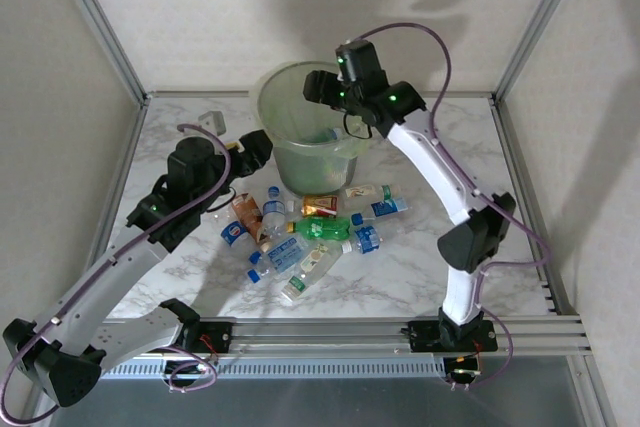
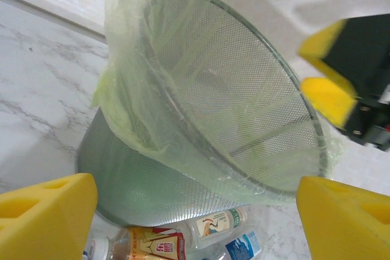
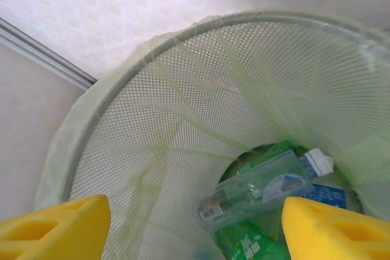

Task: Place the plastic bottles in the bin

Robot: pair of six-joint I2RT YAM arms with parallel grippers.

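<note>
The bin (image 1: 272,117), a pale-green mesh bucket with a liner bag, stands at the back middle of the marble table. My right gripper (image 1: 322,87) hangs over its mouth, open and empty (image 3: 195,229). Below it, inside the bin (image 3: 152,126), lie a clear bottle (image 3: 259,192) and a green one (image 3: 256,245). Several plastic bottles (image 1: 305,232) lie in a heap in front of the bin. My left gripper (image 1: 258,150) is open and empty just left of the bin, facing its wall (image 2: 152,181); a white-labelled bottle (image 2: 213,226) and a red-labelled one (image 2: 155,245) lie at its foot.
The small grey object (image 1: 210,120) at the back left is my left gripper's wrist camera. Aluminium frame posts (image 1: 100,22) and walls close in the table. A rail (image 1: 400,332) carries the arm bases along the near edge. The right gripper's yellow pads (image 2: 329,95) show at the upper right of the left wrist view.
</note>
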